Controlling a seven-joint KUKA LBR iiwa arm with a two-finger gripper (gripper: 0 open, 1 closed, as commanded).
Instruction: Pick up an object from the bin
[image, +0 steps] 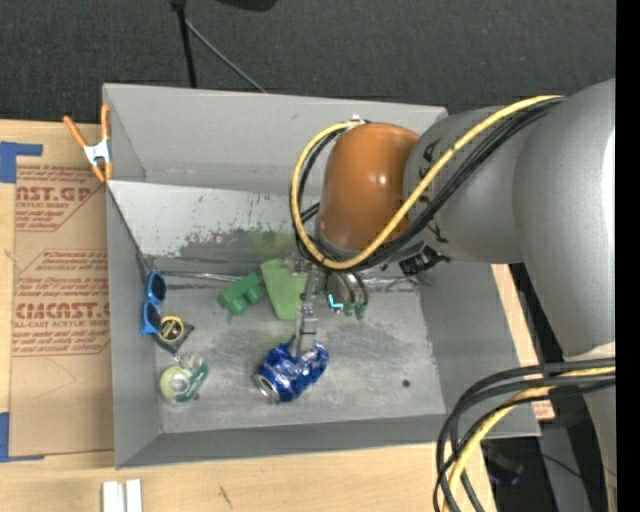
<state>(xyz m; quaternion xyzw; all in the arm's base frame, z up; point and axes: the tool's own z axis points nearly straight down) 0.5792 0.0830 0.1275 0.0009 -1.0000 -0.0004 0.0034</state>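
My gripper (304, 343) hangs below the orange wrist cover near the bin's middle, its lower end right at the top edge of a crushed blue drink can (291, 373) lying on the bin floor toward the front. Whether it touches the can I cannot tell. Just behind and left of the gripper lies a light green block (283, 288), with a darker green plastic piece (241, 294) beside it.
Along the left wall lie blue sunglasses (153, 303), a small yellow and black tape measure (172, 329) and a clear, greenish round thing (180, 381). The arm and its cables cover the bin's right rear part.
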